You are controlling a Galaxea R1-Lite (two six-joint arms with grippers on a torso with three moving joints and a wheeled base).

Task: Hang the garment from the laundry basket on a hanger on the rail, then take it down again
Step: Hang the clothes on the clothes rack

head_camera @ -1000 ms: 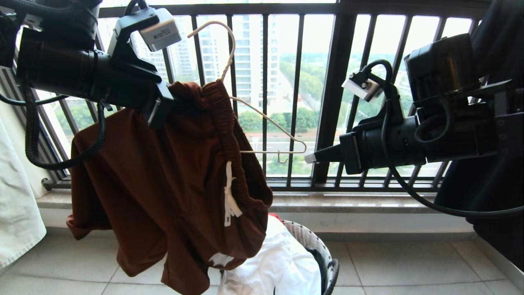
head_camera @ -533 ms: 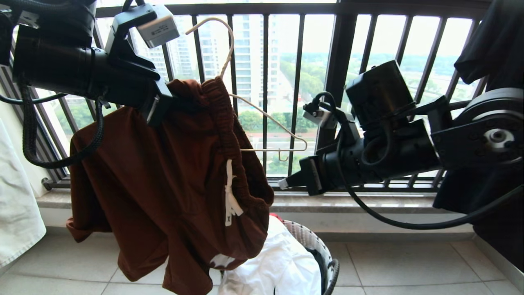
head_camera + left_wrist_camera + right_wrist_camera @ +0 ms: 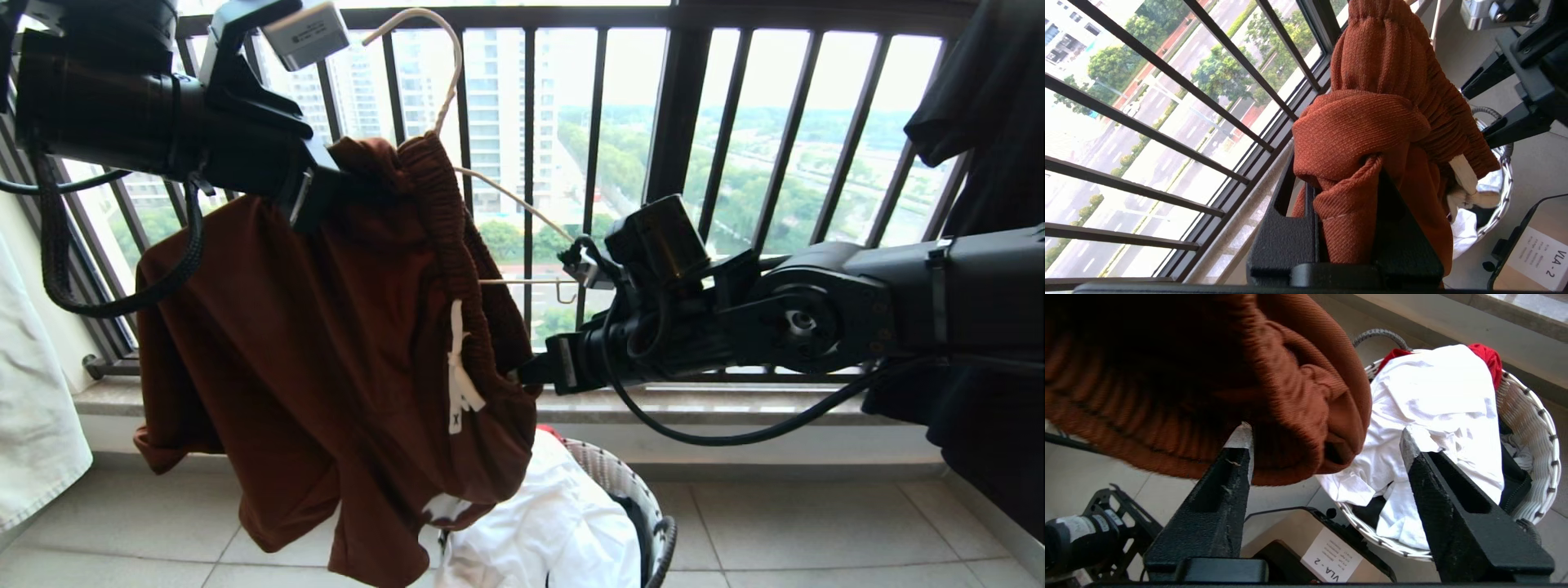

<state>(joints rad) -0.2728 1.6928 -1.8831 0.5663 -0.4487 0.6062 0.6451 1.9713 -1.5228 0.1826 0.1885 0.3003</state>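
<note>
The garment (image 3: 326,351), rust-brown shorts with a white drawstring, hangs from my left gripper in front of the balcony bars, with the cream wire hanger only partly in its waistband. My left gripper (image 3: 322,192) is high on the left, shut on a bunched fold of the garment (image 3: 1372,122) near the waistband. My right gripper (image 3: 531,371) reaches in from the right, open, with its fingertips at the low edge of the waistband. In the right wrist view a fold of the garment (image 3: 1290,396) hangs between the spread jaws of the right gripper (image 3: 1325,441). The laundry basket (image 3: 649,498) stands on the floor below. The rail is out of view.
A black balcony railing (image 3: 678,163) runs behind everything. A black T-shirt (image 3: 996,122) hangs at the right and a white cloth (image 3: 33,408) at the left. White clothing (image 3: 1437,400) and a red piece (image 3: 1484,355) fill the laundry basket (image 3: 1523,412).
My right gripper has opened and swung down and left to the shorts' waistband. The left arm has lifted the hanger and shorts slightly.
</note>
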